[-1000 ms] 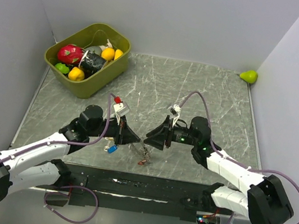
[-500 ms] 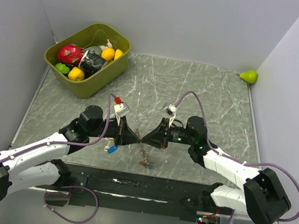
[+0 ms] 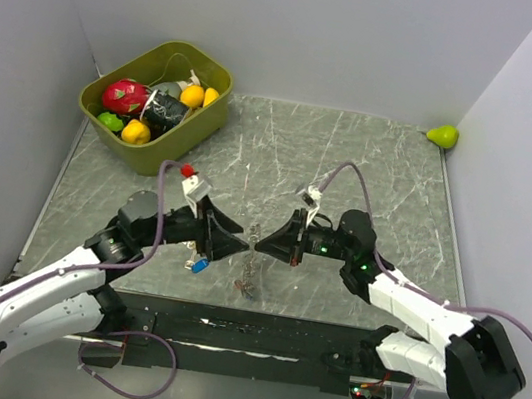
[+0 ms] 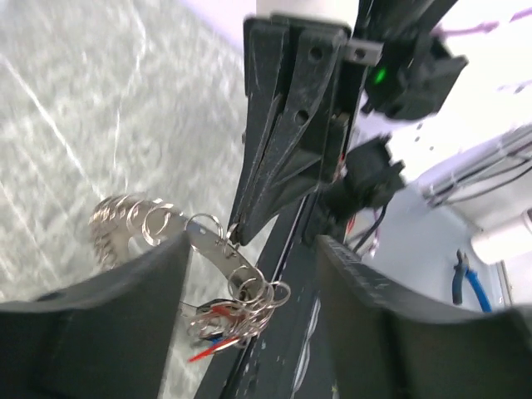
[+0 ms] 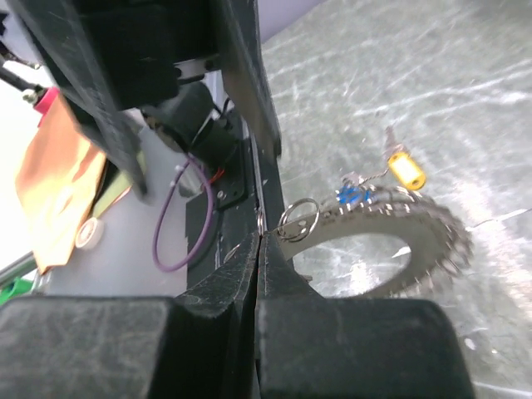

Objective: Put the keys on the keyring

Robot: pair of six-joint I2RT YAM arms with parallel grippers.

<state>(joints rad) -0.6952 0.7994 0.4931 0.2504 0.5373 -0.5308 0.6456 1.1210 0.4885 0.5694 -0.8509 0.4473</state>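
One keyring [image 3: 251,276], one green bin [image 3: 180,135], one pear [image 3: 443,136], and two grippers, the left gripper [image 3: 241,249] and right gripper [image 3: 258,247].

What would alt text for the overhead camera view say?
Two white robot arms meet at the middle of a grey marbled table, the right arm pinching a silvery keyring with small keys hanging from it in its shut jaws, the left arm with jaws open beside it. A green bin of toy fruit sits at the back left.
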